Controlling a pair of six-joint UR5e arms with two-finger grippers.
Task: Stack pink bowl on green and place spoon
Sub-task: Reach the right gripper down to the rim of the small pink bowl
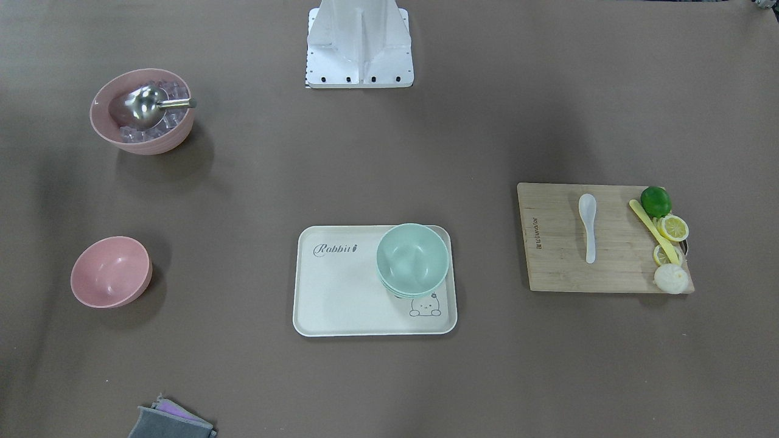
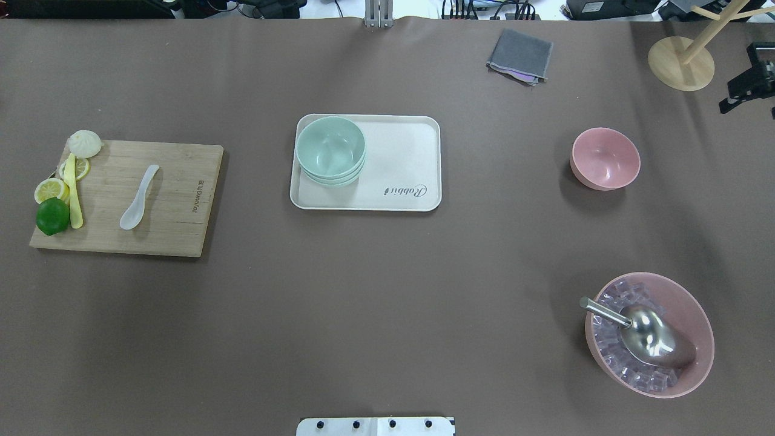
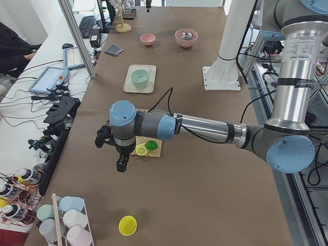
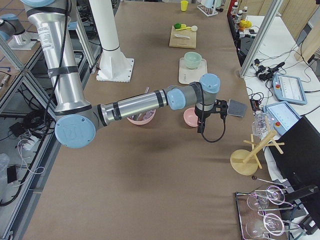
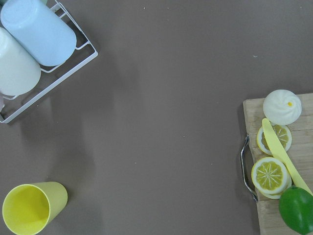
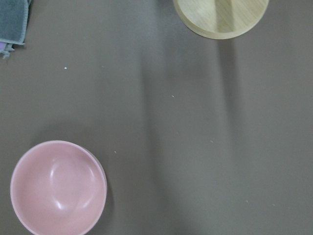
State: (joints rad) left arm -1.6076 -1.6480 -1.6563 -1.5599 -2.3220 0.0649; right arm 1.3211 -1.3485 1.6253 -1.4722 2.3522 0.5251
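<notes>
A small pink bowl (image 1: 111, 272) (image 2: 605, 158) (image 6: 58, 188) stands empty on the brown table. Stacked green bowls (image 1: 412, 258) (image 2: 330, 148) sit on a corner of a cream tray (image 1: 341, 298) (image 2: 405, 163). A white spoon (image 1: 588, 226) (image 2: 139, 197) lies on a wooden cutting board (image 1: 560, 267) (image 2: 175, 212). My right gripper (image 4: 200, 130) (image 2: 735, 100) hangs high beside the pink bowl. My left gripper (image 3: 120, 165) hangs beyond the board's end by the lemon slices. Both are open. Neither touches anything.
A large pink bowl (image 1: 143, 109) (image 2: 651, 333) holds ice cubes and a metal scoop. A grey cloth (image 2: 521, 56) and a wooden stand (image 2: 681, 63) lie past the small bowl. A lime (image 5: 297, 210), lemon slices, a yellow cup (image 5: 29, 208) and a cup rack (image 5: 34, 39) are at the left end.
</notes>
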